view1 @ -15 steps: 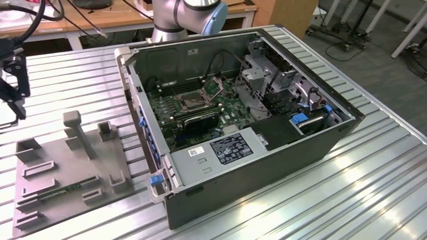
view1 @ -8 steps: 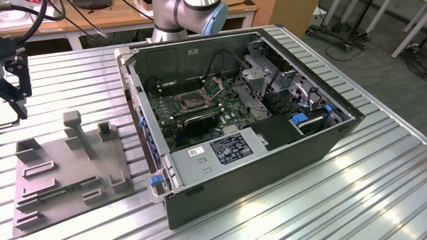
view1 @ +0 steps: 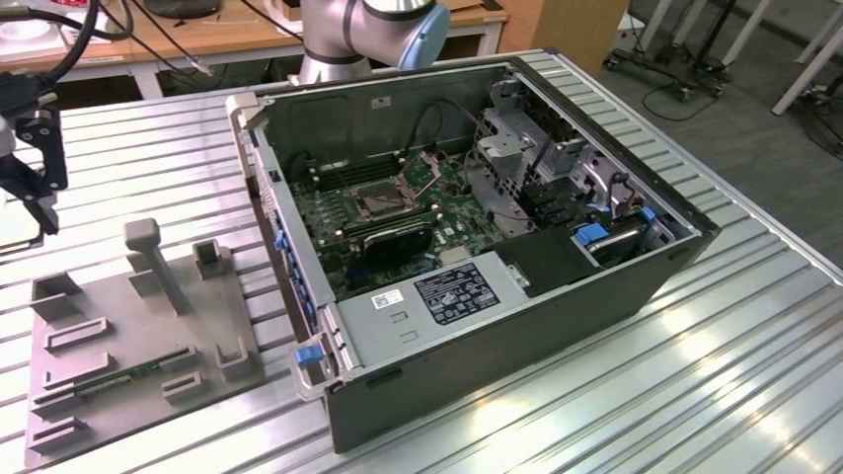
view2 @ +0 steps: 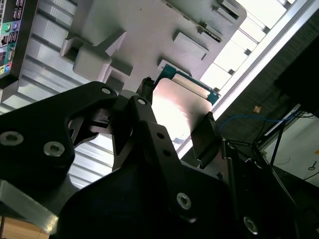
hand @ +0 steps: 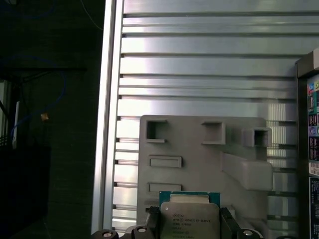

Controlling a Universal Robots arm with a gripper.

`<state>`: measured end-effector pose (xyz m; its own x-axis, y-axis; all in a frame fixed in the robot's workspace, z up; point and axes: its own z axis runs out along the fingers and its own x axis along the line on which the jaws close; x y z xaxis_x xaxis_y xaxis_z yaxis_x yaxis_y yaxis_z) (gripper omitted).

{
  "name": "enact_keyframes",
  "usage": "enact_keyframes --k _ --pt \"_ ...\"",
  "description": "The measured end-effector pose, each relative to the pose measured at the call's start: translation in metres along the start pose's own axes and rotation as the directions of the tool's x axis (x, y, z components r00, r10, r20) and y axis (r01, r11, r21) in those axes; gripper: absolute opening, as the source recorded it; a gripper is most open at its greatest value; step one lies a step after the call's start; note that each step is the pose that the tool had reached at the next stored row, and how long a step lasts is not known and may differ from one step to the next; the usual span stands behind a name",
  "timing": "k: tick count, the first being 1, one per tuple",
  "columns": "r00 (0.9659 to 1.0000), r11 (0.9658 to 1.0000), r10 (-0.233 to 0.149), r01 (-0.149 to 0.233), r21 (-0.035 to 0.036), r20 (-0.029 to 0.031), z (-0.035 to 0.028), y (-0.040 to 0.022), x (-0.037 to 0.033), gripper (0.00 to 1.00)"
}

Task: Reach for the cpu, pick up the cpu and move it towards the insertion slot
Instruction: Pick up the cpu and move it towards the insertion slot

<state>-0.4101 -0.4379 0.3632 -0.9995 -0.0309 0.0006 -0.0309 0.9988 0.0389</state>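
The cpu [hand: 189, 217], a flat square chip with a silvery top and a green rim, sits between my gripper's [hand: 189, 221] two black fingers [hand: 152, 219], which are shut on its opposite edges. In the second wrist view the cpu's shiny top [view2: 174, 107] also lies between the fingers, held above the grey tray [view2: 149, 30]. In the exterior view my gripper [view1: 39, 202] hangs at the far left, above the tray's [view1: 132, 336] back edge. The insertion slot [view1: 375, 200], a metal-framed square socket, lies on the motherboard inside the open computer case, well to the exterior view's right of the gripper.
The open computer case [view1: 527, 296] stands in the middle of the ribbed metal table [view1: 737, 375]. Its near wall rises between the tray and the motherboard. Upright posts [view1: 148, 259] stand on the tray. The arm's base [view1: 355, 30] is behind the case.
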Motion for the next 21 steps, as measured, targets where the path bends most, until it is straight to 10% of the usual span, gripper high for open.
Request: enact_keyframes --k 21 --pt "1.0000 1.0000 0.000 0.000 0.0002 -0.0001 -0.0065 0.0002 -0.0018 0.55"
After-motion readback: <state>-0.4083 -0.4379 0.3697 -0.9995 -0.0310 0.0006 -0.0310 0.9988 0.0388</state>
